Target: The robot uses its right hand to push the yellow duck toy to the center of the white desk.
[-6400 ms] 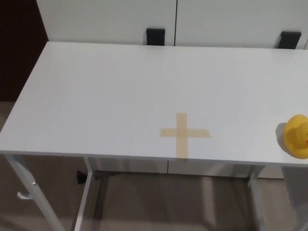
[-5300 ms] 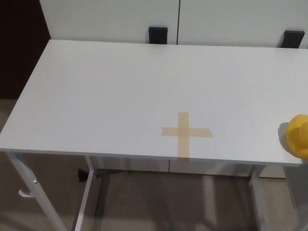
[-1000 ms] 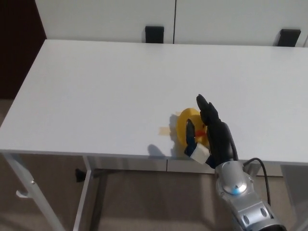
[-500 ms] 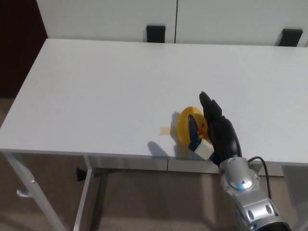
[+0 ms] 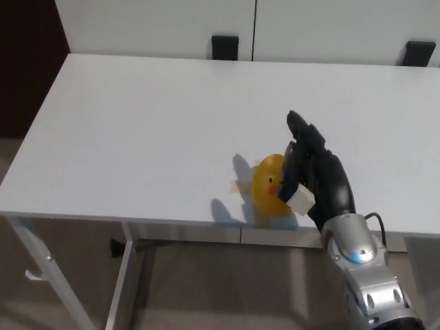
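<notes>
Seemingly one duck (image 5: 267,192) beside right hand (image 5: 317,180)

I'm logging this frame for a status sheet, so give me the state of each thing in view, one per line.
Yellow duck: on the desk, over the tape cross, right hand against its right side.
Tape cross: mostly hidden under the duck, one end showing.
Right hand: open, fingers extended, beside the duck, not gripping it.
White desk: bears the duck and tape.
Left hand: not in view.
</notes>
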Motion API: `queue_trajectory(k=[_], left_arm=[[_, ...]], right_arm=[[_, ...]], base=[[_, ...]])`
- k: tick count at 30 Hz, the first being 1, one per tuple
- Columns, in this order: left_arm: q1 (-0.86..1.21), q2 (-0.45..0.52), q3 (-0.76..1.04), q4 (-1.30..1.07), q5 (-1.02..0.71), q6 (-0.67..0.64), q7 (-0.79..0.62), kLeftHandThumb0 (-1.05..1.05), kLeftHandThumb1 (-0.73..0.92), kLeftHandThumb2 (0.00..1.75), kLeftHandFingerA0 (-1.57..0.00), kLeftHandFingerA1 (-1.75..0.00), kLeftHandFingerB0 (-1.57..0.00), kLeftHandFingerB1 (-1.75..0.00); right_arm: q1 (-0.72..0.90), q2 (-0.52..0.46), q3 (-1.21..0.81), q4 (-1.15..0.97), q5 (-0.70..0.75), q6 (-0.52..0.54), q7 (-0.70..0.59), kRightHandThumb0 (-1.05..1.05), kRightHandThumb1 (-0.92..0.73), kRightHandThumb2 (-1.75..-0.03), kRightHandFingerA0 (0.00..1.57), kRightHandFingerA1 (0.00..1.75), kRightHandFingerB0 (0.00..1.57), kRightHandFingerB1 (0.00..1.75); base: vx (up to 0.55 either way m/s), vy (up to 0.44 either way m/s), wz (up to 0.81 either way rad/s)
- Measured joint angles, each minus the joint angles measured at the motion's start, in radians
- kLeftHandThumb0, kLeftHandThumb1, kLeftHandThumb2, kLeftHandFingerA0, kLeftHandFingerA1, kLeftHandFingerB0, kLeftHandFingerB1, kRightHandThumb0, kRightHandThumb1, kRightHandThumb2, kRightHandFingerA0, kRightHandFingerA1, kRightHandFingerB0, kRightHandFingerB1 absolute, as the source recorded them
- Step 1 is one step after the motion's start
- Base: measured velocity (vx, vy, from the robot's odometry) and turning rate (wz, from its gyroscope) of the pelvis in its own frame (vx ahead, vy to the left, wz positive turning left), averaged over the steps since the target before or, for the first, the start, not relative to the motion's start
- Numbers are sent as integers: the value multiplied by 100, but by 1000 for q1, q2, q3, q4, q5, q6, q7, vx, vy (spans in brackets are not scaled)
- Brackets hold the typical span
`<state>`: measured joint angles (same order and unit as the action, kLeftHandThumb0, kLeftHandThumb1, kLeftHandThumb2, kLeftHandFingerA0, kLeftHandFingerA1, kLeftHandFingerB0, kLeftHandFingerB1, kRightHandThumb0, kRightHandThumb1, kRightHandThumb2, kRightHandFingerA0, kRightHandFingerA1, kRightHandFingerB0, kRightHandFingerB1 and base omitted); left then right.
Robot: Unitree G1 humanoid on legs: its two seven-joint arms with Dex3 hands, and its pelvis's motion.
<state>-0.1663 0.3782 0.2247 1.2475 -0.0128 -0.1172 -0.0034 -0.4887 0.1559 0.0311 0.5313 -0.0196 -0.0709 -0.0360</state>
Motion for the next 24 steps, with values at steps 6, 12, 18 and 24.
queue_trajectory(k=[6,12,18,24], left_arm=[[-1,0,-2,2,-1,0,0,-17,63,61,-91,-62,-89,-64],[2,-1,1,3,-1,0,0,-16,66,63,-88,-62,-85,-64],[4,0,3,4,-1,0,0,-21,65,59,-90,-60,-84,-62],[8,5,9,7,-2,0,0,-17,68,63,-86,-61,-85,-65]], right_arm=[[33,-124,-95,-127,53,12,68,-105,-85,-123,0,4,0,0],[87,-355,-237,-157,71,14,103,-94,-92,-84,0,0,0,0],[214,-587,-435,-144,103,5,150,-105,-86,-119,0,28,0,16],[373,-748,-642,-125,150,-28,199,-87,-68,-71,0,71,0,54]], base=[[0,0,0],[0,0,0],[0,0,0],[0,0,0]])
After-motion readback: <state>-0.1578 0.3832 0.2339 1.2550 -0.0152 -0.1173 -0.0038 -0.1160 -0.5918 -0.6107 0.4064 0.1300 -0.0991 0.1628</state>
